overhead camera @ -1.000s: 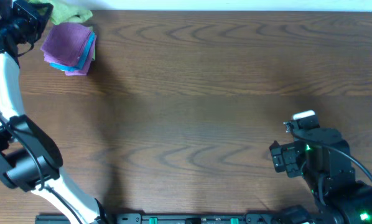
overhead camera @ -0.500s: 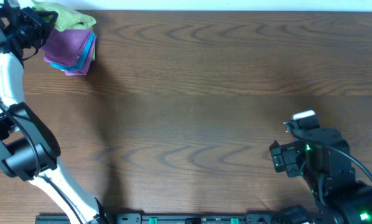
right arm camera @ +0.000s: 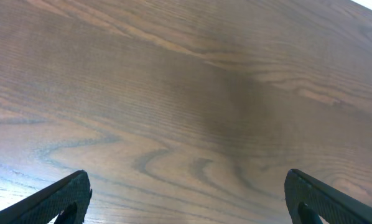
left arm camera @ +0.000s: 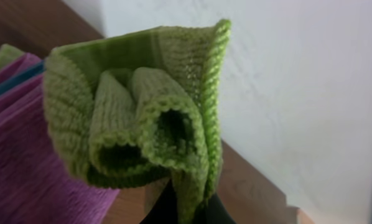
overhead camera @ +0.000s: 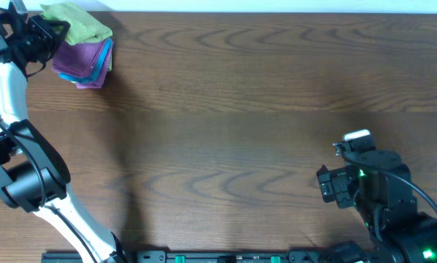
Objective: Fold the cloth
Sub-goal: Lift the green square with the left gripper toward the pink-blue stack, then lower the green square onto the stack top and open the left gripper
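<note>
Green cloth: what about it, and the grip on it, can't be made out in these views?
- Left wrist: the cloth is bunched, and its own folds hide its corners and full shape.
- Left wrist: the left gripper has its jaws mostly cut off by the bottom edge.
- Overhead: the cloth is too small for detail, and it hides the purple cloth's far edge.
- Right wrist: no cloth in view.

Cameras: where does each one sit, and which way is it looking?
Overhead: above the table, looking straight down; left arm and right arm both show.
Left wrist: on the left arm, looking along the shut left gripper at the green cloth it pinches.
Right wrist: on the right arm, looking down at the table; the open right gripper has its fingertips at the bottom corners.
Shared: overhead and left wrist both show the green cloth and the purple cloth.
</note>
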You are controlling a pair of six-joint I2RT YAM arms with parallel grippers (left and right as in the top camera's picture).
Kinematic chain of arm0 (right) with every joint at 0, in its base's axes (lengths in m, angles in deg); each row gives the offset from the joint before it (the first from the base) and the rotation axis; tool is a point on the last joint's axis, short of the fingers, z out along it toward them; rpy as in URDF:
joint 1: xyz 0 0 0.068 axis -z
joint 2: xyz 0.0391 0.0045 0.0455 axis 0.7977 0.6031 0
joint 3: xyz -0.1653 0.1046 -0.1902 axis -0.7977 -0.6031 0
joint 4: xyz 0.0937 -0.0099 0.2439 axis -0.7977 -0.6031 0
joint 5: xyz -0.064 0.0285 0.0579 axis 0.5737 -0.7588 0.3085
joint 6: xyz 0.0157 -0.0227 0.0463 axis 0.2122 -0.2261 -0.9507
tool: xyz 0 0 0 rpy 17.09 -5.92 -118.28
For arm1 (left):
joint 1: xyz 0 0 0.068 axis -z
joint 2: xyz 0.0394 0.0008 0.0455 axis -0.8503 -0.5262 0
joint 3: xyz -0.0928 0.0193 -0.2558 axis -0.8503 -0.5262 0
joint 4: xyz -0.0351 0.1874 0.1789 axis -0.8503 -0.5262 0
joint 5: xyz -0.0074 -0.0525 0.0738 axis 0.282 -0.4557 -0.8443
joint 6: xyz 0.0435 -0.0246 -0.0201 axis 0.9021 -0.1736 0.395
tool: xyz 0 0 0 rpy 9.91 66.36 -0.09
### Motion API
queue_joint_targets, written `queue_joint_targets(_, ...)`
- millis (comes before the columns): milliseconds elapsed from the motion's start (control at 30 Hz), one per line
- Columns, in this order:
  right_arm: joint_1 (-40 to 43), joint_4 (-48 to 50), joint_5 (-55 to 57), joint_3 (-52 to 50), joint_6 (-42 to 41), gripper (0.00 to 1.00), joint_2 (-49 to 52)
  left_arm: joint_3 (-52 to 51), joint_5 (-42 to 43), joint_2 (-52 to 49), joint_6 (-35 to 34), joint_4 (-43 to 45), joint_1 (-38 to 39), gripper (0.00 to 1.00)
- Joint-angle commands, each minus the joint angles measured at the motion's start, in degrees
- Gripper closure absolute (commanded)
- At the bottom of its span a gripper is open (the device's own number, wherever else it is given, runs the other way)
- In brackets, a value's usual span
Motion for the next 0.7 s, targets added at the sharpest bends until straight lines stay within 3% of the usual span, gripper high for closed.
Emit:
queue_joint_targets(0,0.04,-0.04,0.79,0.02,0.74,0.01,-0.13,0.07,-3.67,-1.16,3.67,-2.38,-0.59,0.94)
queue_joint_targets(400,0.04,-0.04,0.79,0.02,0.74,0.01,-0.13,0.07,-18.40,-1.16,4.02,-16.74,-0.85,0.91)
queue_joint_targets(433,0.04,-0.04,0.79,0.02,0.74,0.01,-0.13,0.07,-18.64,-1.16,3.91,-16.96,-0.85,0.85)
queue_joint_targets(600,0.04,-0.04,0.79,0.02,0.74,0.01,-0.13,0.07,-18.62,-1.16,3.91,-16.92,-0.85,0.21)
queue_joint_targets(667,0.04,-0.04,0.79,0.02,0.74,0.00,-0.13,0.07,-18.62,-1.16,3.91,-16.81,-0.87,0.12)
